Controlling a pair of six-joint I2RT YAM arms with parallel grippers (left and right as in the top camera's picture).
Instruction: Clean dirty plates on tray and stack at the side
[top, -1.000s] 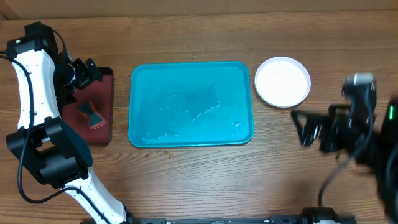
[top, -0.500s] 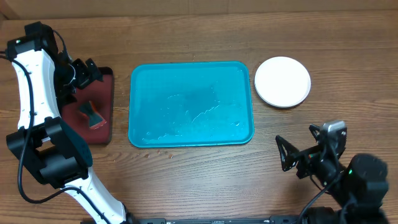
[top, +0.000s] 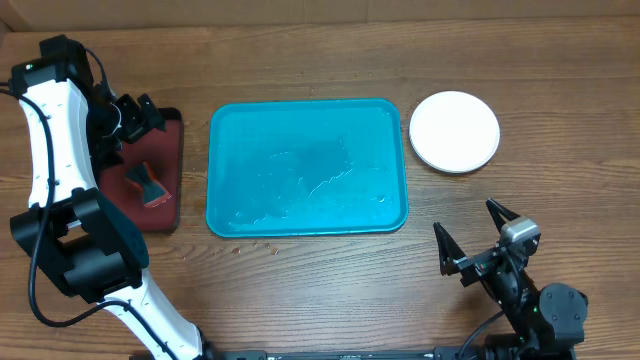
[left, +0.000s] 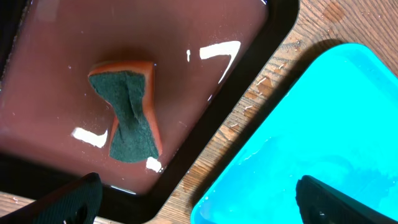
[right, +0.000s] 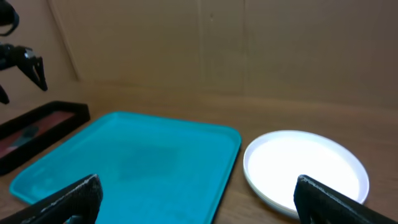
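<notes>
The turquoise tray lies mid-table with wet streaks and no plates on it; it also shows in the left wrist view and the right wrist view. A white plate sits on the table right of the tray, also in the right wrist view; I cannot tell whether other plates lie under it. My left gripper is open and empty above the dark red tray. My right gripper is open and empty near the front right, facing the tray and plate.
A green and orange sponge lies in the dark red black-rimmed tray, also in the left wrist view. A cardboard wall stands behind the table.
My right arm has swung from the right edge down to the front right, and its open gripper now points toward the tray. The left arm has not moved.
</notes>
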